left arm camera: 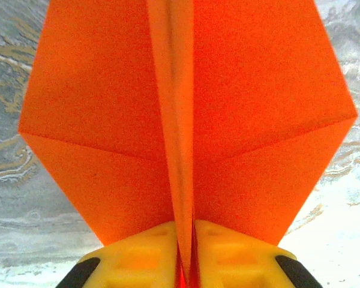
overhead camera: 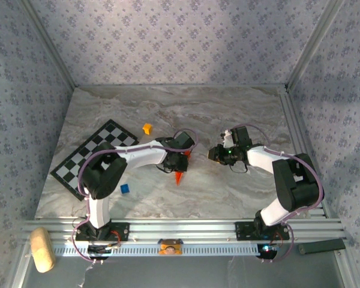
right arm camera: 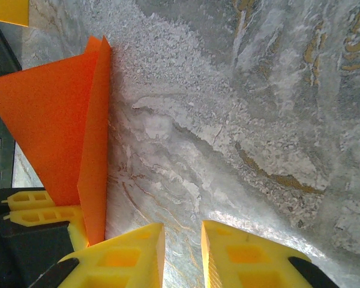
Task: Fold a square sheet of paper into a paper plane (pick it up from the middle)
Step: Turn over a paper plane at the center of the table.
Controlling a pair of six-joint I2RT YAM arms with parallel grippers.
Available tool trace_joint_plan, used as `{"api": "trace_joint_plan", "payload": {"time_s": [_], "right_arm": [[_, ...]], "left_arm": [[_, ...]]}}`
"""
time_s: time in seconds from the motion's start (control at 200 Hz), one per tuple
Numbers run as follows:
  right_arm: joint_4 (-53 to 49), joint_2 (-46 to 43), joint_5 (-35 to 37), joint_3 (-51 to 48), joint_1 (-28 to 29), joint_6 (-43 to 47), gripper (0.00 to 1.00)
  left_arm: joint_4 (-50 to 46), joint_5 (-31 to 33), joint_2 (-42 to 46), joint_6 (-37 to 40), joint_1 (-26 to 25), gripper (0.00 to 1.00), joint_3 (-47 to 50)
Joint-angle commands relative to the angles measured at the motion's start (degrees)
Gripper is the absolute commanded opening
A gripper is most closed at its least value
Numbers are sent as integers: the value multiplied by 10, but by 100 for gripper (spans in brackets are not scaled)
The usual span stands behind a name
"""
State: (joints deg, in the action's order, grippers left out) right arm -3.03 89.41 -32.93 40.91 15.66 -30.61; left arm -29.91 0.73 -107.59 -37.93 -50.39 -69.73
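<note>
The paper plane [left arm camera: 108,108] is bright orange paper folded into a pointed shape, with two flat wings either side of a raised centre crease. My left gripper [left arm camera: 189,264] is shut on that crease, its yellow fingers pressed to either side of it. From above, the plane's orange tip [overhead camera: 179,177] pokes out below the left gripper [overhead camera: 177,163] at mid-table. In the right wrist view the plane [right arm camera: 54,120] stands at the left edge. My right gripper [right arm camera: 183,252] hovers over bare marble just right of it, open by a narrow gap with nothing between its fingers. It [overhead camera: 215,153] faces the left gripper.
A black-and-white checkered board [overhead camera: 96,153] lies at the left. A small yellow-orange cube [overhead camera: 147,128] sits behind the left arm and a small blue cube [overhead camera: 125,188] in front of it. Patterned walls enclose the marble table [overhead camera: 228,192]. An aluminium rail [overhead camera: 180,228] runs along the near edge.
</note>
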Motion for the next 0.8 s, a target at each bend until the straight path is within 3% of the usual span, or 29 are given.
{"api": "trace_joint_plan", "payload": {"time_s": [0.0, 0.575, 0.795], "right_arm": [[-10, 6, 0, 0, 2, -2, 24], [-12, -3, 2, -1, -1, 0, 24], [-32, -28, 8, 4, -5, 6, 24]], "left_arm": [[-18, 2, -13, 8, -6, 14, -20], [-54, 51, -54, -13, -20, 17, -38], [-58, 72, -71, -49, -24, 23, -37]]}}
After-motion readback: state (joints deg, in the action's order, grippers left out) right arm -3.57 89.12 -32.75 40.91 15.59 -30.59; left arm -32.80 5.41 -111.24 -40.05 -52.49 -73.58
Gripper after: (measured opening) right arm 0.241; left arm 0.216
